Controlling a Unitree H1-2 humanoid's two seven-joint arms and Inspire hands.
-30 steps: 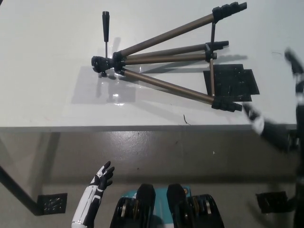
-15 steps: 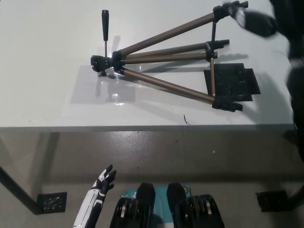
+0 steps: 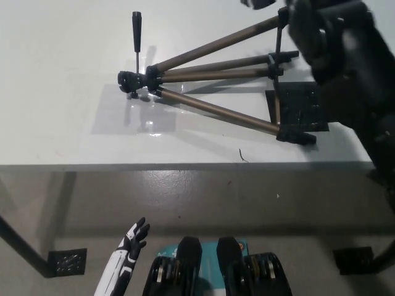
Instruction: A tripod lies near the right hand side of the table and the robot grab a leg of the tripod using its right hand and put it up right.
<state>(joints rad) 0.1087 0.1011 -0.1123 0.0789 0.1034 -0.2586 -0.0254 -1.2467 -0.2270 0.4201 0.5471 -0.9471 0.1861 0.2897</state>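
Observation:
The tripod point(image 3: 203, 77) lies flat on the white table point(image 3: 62, 123), its black head point(image 3: 131, 81) to the left and its brown legs fanned out to the right. A thin pan handle point(image 3: 136, 34) sticks up-picture from the head. My black right arm point(image 3: 345, 68) reaches in from the right and covers the upper right of the table. My right hand point(image 3: 295, 13) is blurred at the top edge, over the foot end of the far leg; its grip is unclear. The near leg's foot point(image 3: 296, 137) shows. My white left hand point(image 3: 133, 239) rests open at lower left, below the table.
A black flat mat point(image 3: 301, 105) lies on the table under the leg ends, partly hidden by my arm. The table's front edge point(image 3: 185, 165) runs across mid-picture. Dark floor plates sit at lower left point(image 3: 68, 263) and lower right point(image 3: 353, 259).
My right arm has swung from beside the table's right front corner up and leftward over the table to the far leg's foot end. The tripod has not moved.

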